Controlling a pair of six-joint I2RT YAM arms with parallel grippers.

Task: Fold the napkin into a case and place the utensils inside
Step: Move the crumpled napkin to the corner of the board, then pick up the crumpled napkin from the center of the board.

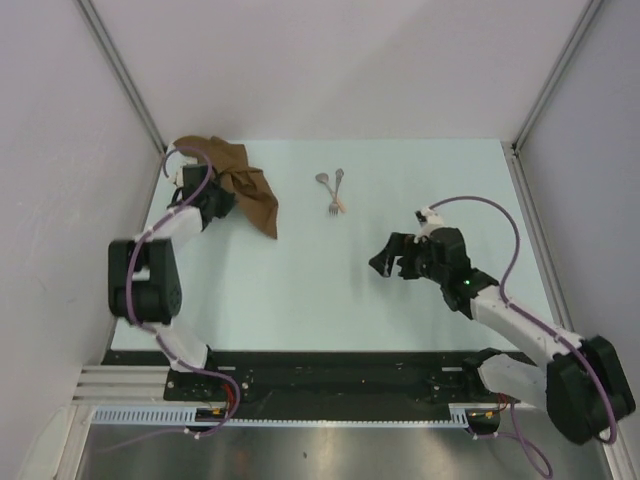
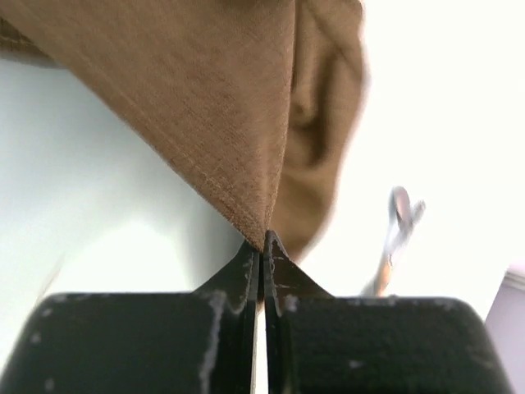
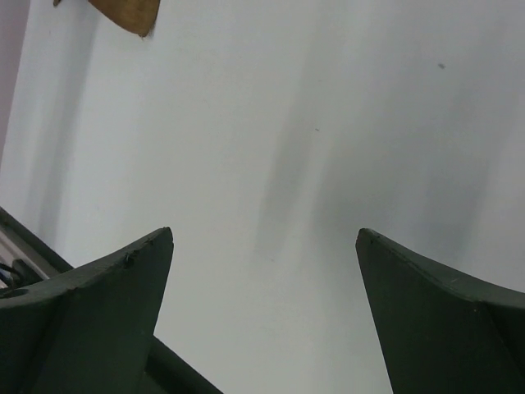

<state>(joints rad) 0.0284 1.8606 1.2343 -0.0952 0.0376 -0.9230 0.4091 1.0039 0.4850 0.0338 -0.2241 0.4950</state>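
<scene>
Right gripper (image 1: pixel 392 262), lower right of frame, is hovering with jaws spread wide, holding nothing. Left gripper (image 2: pixel 262 245) is pinching a tip of the crumpled napkin (image 1: pixel 252 190) at upper left. The utensils (image 1: pixel 333 190) are lying at upper centre, just clear of it. Risk: so slight a pinch slipping under pull, or the dragged napkin sweeping the utensils.

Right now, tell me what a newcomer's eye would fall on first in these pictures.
The brown napkin lies crumpled at the far left corner of the table, and the left gripper is shut on an edge of it. Two silvery utensils lie close together near the far middle, apart from the cloth. The right gripper hangs open over bare table on the right, holding nothing.
</scene>
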